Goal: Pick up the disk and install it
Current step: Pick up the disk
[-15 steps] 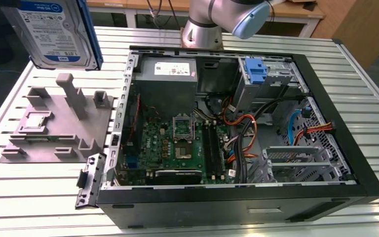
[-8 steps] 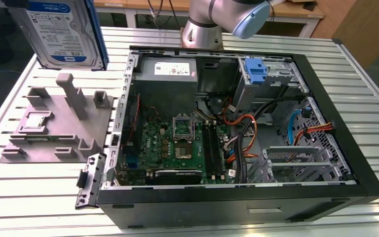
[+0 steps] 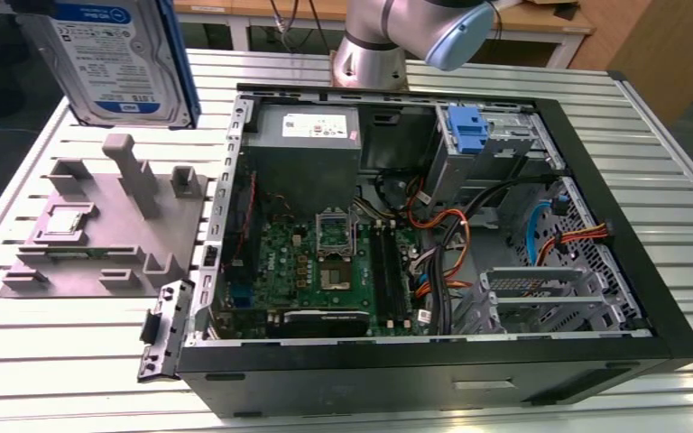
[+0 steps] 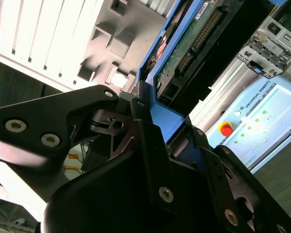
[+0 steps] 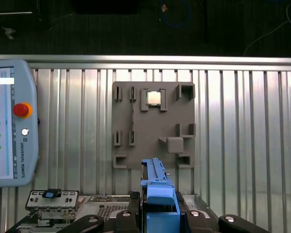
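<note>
The disk point(image 3: 112, 59) hangs upright in the air at the exterior view's upper left, above the grey fixture plate point(image 3: 106, 225); its white-and-blue label faces the camera and a blue rail runs down its edge. In the second wrist view my gripper point(image 4: 167, 128) is shut on the disk's blue bracket, with the green circuit-board side of the disk point(image 4: 194, 39) stretching away from the fingers point(image 4: 141, 121). The first wrist view looks down the disk's blue edge point(image 5: 157, 194), with the gripper point(image 5: 160, 216) clamped around it.
The open computer case point(image 3: 635, 298) lies on the slatted table at the exterior view's right, with a power supply point(image 3: 304, 135), motherboard, a drive bay with a blue bracket point(image 3: 467, 131) and a metal cage point(image 3: 540, 298). A teach pendant point(image 5: 9, 121) lies beside the fixture plate point(image 5: 153, 126).
</note>
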`<state>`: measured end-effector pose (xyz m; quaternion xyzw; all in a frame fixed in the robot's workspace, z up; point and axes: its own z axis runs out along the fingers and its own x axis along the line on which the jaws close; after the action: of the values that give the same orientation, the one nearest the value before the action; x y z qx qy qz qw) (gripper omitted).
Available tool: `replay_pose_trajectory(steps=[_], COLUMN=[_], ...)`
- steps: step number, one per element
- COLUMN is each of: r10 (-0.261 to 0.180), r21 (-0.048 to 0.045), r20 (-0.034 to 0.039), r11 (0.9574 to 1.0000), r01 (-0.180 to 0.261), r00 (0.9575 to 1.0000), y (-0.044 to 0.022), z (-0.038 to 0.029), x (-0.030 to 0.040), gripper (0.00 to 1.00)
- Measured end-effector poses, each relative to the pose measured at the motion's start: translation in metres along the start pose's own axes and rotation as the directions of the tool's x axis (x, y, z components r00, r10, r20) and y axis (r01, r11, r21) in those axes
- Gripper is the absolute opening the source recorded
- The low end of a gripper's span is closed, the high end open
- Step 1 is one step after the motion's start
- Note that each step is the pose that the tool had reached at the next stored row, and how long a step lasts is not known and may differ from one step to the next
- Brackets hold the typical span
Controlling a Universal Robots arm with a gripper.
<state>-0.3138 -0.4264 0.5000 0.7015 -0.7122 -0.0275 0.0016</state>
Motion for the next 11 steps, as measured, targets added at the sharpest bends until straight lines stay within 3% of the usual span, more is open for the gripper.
replay_pose_trajectory(steps=[11], r10=[0.0], r21=[0.0001], r20=[0.0], r11=[1.0], r01=[0.0], r00=[1.0], y=[-0.0023], z=[-0.0001], x=[0.0], gripper=[0.37])
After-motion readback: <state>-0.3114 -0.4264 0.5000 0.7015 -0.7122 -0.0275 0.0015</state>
